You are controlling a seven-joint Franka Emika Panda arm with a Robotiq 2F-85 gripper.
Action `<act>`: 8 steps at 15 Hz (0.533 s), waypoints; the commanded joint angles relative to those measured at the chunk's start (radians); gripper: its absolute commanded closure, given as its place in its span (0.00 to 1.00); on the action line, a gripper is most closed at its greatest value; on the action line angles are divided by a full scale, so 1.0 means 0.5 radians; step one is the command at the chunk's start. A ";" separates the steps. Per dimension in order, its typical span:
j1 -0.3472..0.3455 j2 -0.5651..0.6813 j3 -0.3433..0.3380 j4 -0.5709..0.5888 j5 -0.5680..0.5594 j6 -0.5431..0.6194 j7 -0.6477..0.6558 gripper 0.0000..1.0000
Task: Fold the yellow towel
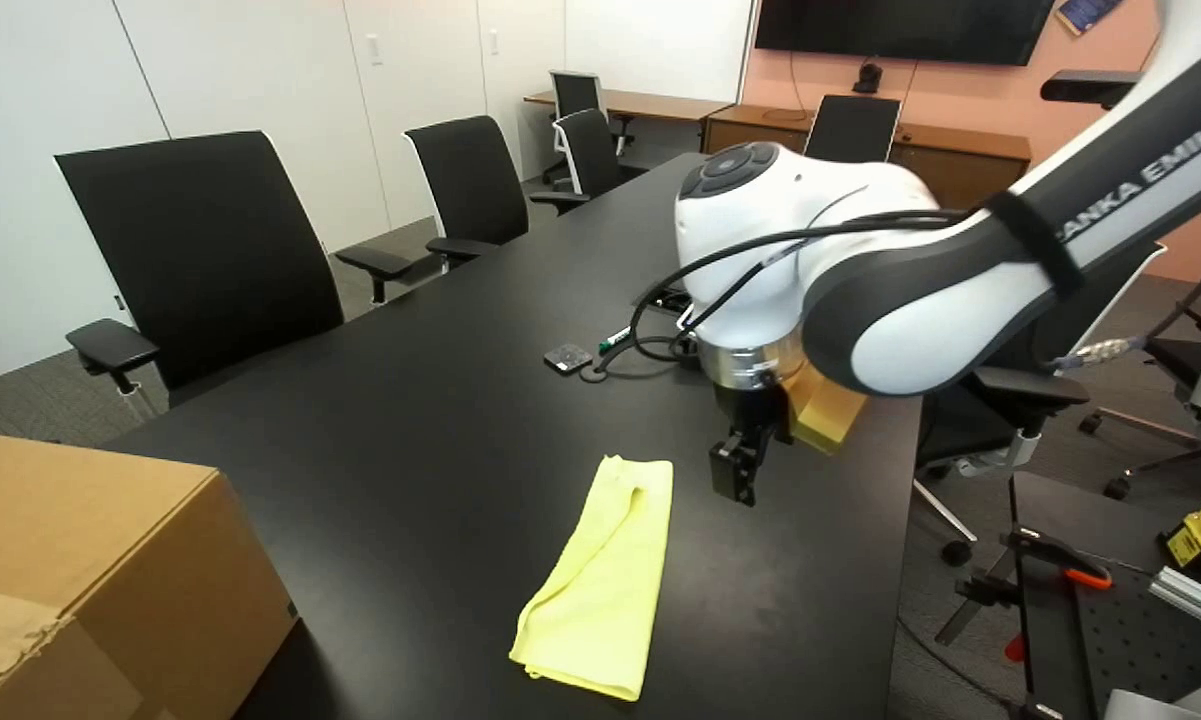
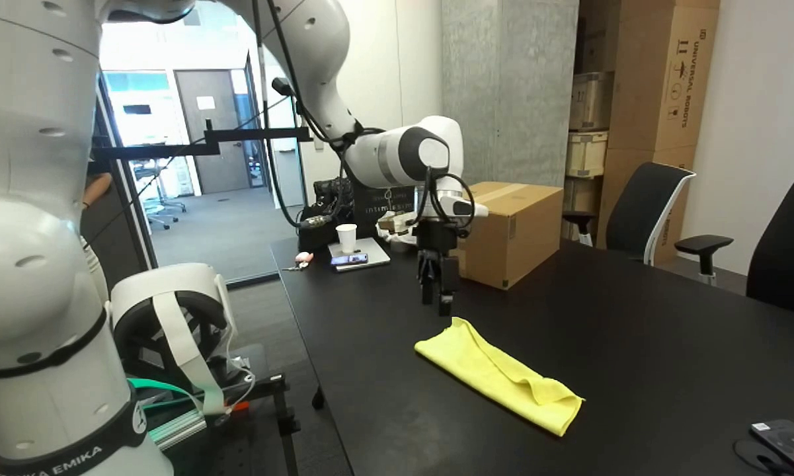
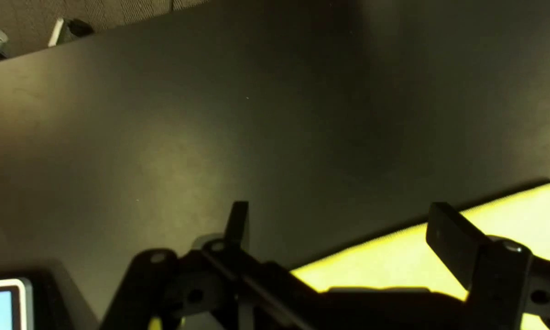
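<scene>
The yellow towel (image 1: 605, 600) lies on the dark table as a long narrow folded strip. A loose flap runs along its upper layer, and one end is slightly crumpled. It also shows in an exterior view (image 2: 496, 377) and at the bottom right of the wrist view (image 3: 384, 261). My gripper (image 1: 735, 485) hangs above the table beside the towel, near one end, pointing down. In the wrist view the gripper (image 3: 339, 208) has its fingers wide apart with nothing between them. One finger overlaps the towel in that picture; the gripper (image 2: 436, 305) is not touching the cloth.
A large tan cardboard box (image 1: 110, 570) stands on the table; it also shows in an exterior view (image 2: 512, 231). A small dark device (image 1: 568, 358) and a green-capped marker (image 1: 615, 340) lie farther along. A cup (image 2: 347, 238) and phone (image 2: 349, 260) rest near the table's edge.
</scene>
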 commanded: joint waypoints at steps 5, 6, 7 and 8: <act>-0.296 -0.907 0.240 -0.597 -0.091 -0.364 -0.082 0.00; -0.335 -0.997 0.268 -0.645 -0.096 -0.366 -0.107 0.00; -0.371 -1.080 0.292 -0.697 -0.103 -0.339 -0.138 0.00; -0.403 -1.151 0.315 -0.741 -0.107 -0.310 -0.169 0.00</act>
